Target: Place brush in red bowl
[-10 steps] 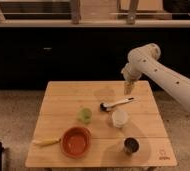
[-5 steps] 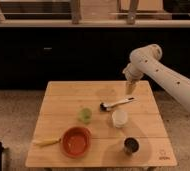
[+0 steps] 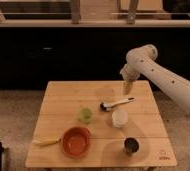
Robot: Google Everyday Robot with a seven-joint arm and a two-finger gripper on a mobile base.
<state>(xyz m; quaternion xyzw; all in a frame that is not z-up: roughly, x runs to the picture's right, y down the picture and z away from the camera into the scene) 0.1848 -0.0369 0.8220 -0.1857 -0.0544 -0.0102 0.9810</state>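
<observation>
The brush (image 3: 117, 104) lies on the wooden table (image 3: 68, 100), white handle pointing right and black head at the left. My gripper (image 3: 127, 89) hangs above the table just up and left of the handle's end, apart from it. The red bowl (image 3: 76, 141) sits near the table's front left, with nothing visible inside it.
A small green cup (image 3: 85, 115) stands mid-table. A white cup (image 3: 119, 118) sits just below the brush. A dark cup (image 3: 131, 145) stands at the front right. A yellowish elongated object (image 3: 46, 142) lies left of the bowl. A dark counter front runs behind the table.
The gripper has moved slightly; the brush and the dishes have stayed in place.
</observation>
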